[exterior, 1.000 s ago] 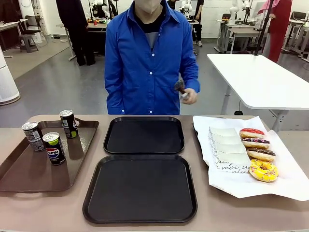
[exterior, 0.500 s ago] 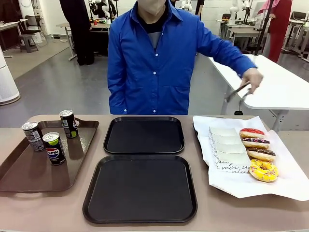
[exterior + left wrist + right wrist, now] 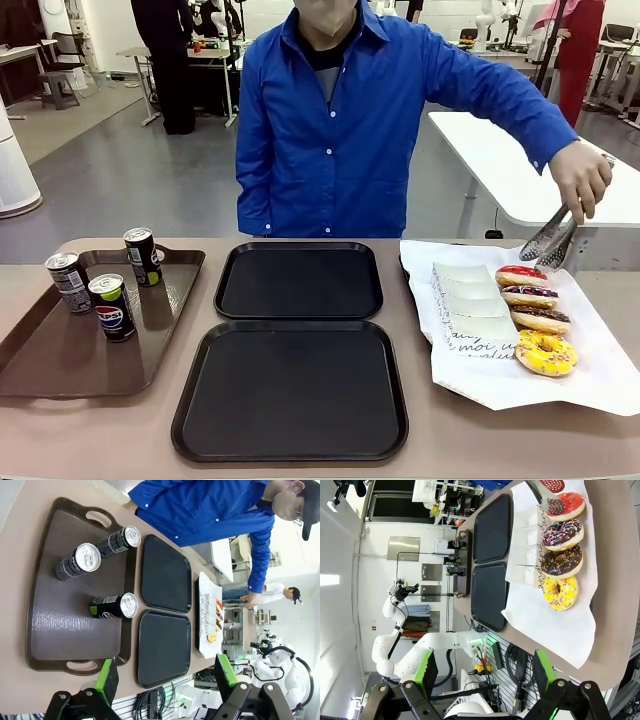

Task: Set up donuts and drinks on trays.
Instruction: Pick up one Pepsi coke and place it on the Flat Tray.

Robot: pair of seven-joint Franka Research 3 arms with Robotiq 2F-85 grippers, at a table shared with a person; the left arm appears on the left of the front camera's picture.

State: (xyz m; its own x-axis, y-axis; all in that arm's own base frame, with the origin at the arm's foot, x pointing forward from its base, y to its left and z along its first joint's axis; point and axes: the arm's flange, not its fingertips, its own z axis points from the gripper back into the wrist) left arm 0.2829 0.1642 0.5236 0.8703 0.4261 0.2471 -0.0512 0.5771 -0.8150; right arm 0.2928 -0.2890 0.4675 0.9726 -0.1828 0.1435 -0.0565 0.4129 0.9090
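Several iced donuts point(image 3: 531, 296) lie in a row on white paper at the right, from a red-iced one point(image 3: 565, 506) to a yellow one point(image 3: 561, 592), beside white paper sleeves point(image 3: 470, 310). Three Pepsi cans point(image 3: 111, 306) stand on the brown tray point(image 3: 60, 350). Two bare black trays sit mid-table, one far point(image 3: 299, 280) and one near point(image 3: 291, 388). A person's hand holds metal tongs point(image 3: 552, 240) just above the red donut. My left gripper point(image 3: 165, 677) hovers open high, short of the cans point(image 3: 112, 605). My right gripper point(image 3: 485, 672) is open short of the donut paper.
The white paper point(image 3: 600, 380) overhangs a dark tray at the right, near the table edge. The person in a blue shirt point(image 3: 340, 130) stands at the far side, behind the far black tray. A white table point(image 3: 540, 160) stands behind on the right.
The person's hand with the tongs has swung from in front of the body out to the right and down to just above the red donut. Cans, trays and donuts have not moved.
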